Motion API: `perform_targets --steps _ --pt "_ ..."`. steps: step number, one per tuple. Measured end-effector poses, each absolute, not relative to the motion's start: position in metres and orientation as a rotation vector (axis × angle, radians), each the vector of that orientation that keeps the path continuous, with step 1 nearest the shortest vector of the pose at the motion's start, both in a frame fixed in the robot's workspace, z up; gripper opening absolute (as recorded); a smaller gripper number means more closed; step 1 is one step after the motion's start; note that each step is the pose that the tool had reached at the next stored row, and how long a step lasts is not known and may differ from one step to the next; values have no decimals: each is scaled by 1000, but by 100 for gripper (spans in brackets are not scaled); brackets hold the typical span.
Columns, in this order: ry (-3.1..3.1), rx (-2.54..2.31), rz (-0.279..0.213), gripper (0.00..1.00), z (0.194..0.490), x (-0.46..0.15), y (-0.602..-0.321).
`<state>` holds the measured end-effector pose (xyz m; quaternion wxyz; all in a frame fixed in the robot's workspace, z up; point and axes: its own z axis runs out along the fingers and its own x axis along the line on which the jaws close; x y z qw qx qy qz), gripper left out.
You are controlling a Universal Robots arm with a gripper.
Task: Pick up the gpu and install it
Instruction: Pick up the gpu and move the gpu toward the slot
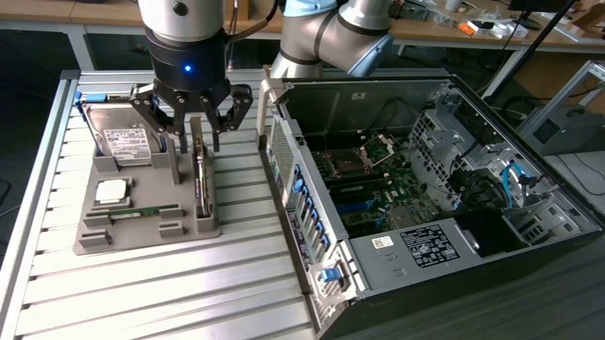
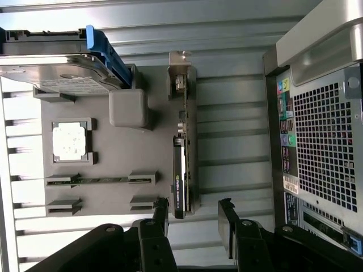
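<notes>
The gpu [image 1: 200, 173] is a thin dark card with a silvery end bracket. It stands on edge in a slot of the grey holder tray [image 1: 142, 237] on the exterior view's left. My gripper [image 1: 192, 145] hangs right above the card's far end, open, with one finger on each side and nothing held. In the wrist view the gpu [image 2: 182, 147] runs away from my gripper [image 2: 193, 205]. Its near end lies between the two black fingertips [image 2: 225, 207], closer to one of them, with a gap on both sides.
The tray also holds a silver hard drive [image 1: 123, 134], a processor chip [image 1: 112, 190] and a green memory stick [image 1: 142, 210]. An open computer case [image 1: 397, 191] lies on the exterior view's right, its motherboard exposed. Its perforated rear wall [image 2: 323, 141] stands close beside the tray.
</notes>
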<state>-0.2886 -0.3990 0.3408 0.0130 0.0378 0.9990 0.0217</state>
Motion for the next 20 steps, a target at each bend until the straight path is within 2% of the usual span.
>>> perform_targets --steps 20 --pt "3113 118 68 48 331 -289 -399"
